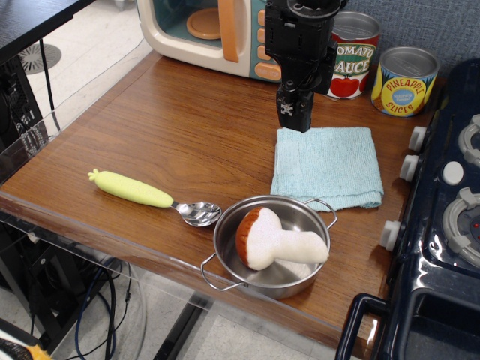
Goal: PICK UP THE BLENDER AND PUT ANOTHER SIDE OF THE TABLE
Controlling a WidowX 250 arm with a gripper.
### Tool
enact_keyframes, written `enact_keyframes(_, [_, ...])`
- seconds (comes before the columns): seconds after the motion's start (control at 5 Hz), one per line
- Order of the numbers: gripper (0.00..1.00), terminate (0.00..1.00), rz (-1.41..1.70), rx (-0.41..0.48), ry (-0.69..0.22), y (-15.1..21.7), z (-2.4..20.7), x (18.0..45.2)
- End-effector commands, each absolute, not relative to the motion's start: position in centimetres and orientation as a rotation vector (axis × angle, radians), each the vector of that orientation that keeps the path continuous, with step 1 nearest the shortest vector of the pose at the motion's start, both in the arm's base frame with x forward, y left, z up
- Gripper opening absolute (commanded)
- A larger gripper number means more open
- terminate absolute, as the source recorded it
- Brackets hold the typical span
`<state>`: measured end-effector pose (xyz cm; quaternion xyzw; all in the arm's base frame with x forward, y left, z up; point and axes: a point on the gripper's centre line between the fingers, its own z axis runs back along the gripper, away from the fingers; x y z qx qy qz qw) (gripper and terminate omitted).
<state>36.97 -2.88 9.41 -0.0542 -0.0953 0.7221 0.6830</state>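
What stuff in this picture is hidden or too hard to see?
All in the one view:
- End effector: dark and seen end-on; open or shut is unclear.
- Stove: cut off by the right edge.
- Toy microwave: top cut off by the frame.
- Pot floor: partly hidden under the mushroom.

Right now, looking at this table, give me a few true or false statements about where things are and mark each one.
1. The plush mushroom lies on its side inside the steel pot. True.
2. The pincer is gripping the mushroom. False: it hangs over the far edge of the blue cloth, holding nothing.
3. The yellow-handled spoon lies left of the pot. True.
4. The two cans stand on the cloth. False: they stand behind it, on the table.
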Motion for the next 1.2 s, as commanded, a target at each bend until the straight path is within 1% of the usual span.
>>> enact_keyframes(0.0, [1.0,0.0,1.619,-0.122,-0.214,-2.9,9.4,37.0])
enact_keyframes(0.2, [1.0,0.0,1.645,-0.149,-0.204,-1.3,9.9,36.8])
enact_keyframes(0.4, [1.0,0.0,1.688,-0.201,-0.235,-0.1,11.2,36.0])
enact_keyframes(0.6, [1.0,0.0,1.686,-0.208,-0.234,0.0,11.5,34.1])
enact_keyframes(0.8, [1.0,0.0,1.674,-0.192,-0.22,-0.3,10.6,31.7])
enact_keyframes(1.0, [1.0,0.0,1.636,-0.192,-0.237,-1.0,10.1,29.5])
